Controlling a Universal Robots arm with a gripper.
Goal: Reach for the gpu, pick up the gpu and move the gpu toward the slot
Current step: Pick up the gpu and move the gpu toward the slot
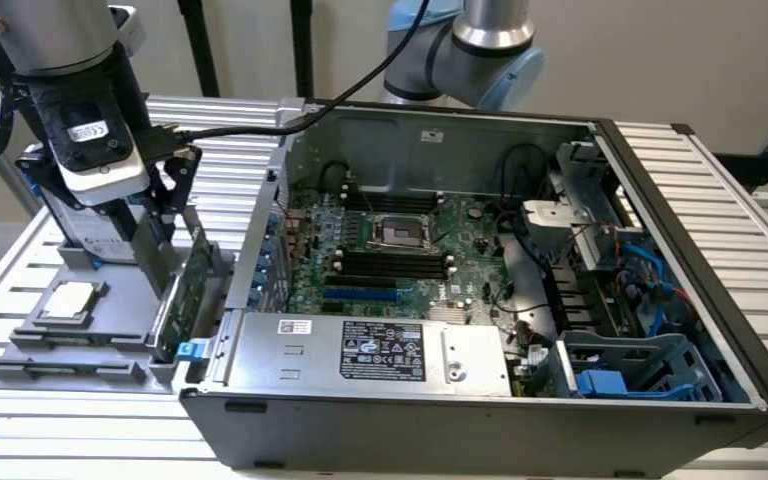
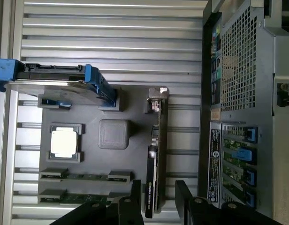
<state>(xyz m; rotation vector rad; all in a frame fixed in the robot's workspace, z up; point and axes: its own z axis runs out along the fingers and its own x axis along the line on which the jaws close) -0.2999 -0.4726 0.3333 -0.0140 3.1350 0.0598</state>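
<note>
At the exterior view's left, the gripper (image 1: 144,232) hangs over the grey tray (image 1: 37,368), which also carries the hard drive (image 1: 91,238) and the processor chip (image 1: 71,298). The gpu (image 1: 184,280) stands on its long edge along the side of the tray nearest the computer case (image 1: 478,430), directly beneath the gripper. In the wrist view the fingers (image 2: 135,201) are spread, one on each side of the card's thin top edge. Their closing line therefore crosses the card's long axis squarely, near the end away from its silver bracket (image 2: 158,93). I cannot tell whether the fingertips are down at the card's level, but nothing is pinched. Toward the exterior view's right, only a narrow gap separates the card from the case wall. Beyond the wall, the motherboard (image 1: 398,250) and its blue slot (image 1: 361,296) lie open from above.
</note>
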